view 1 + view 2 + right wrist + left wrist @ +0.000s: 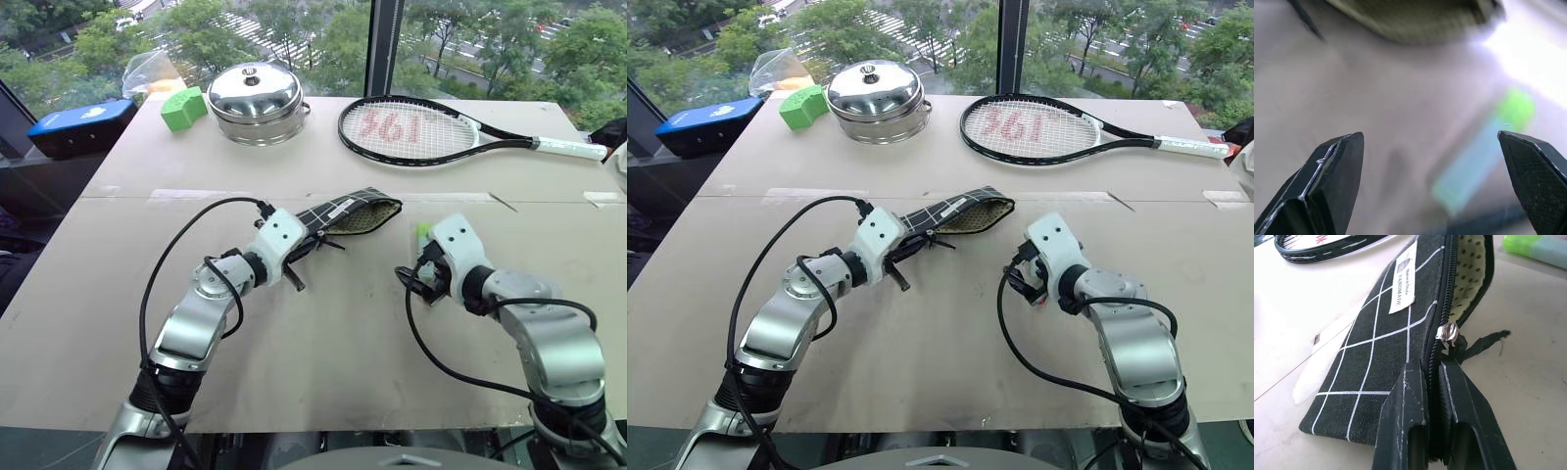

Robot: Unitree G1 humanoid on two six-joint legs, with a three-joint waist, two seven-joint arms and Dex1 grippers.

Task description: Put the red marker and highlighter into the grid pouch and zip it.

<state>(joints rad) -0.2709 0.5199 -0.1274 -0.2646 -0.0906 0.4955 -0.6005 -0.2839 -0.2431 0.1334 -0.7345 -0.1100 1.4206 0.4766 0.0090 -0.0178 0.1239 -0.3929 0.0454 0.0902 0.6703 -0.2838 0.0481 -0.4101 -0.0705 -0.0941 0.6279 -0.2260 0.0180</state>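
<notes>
Nearest me on the pale worktop, my left hand is pinched onto the zipper end of the black white-gridded fabric pouch, holding its mouth agape. My right hand, fingers spread wide, hovers over the stubby pale green highlighter just beside the pouch mouth. I judge the highlighter comes next: descend, grip it, feed it in. I can't spot the red marker; perhaps it's already inside.
</notes>
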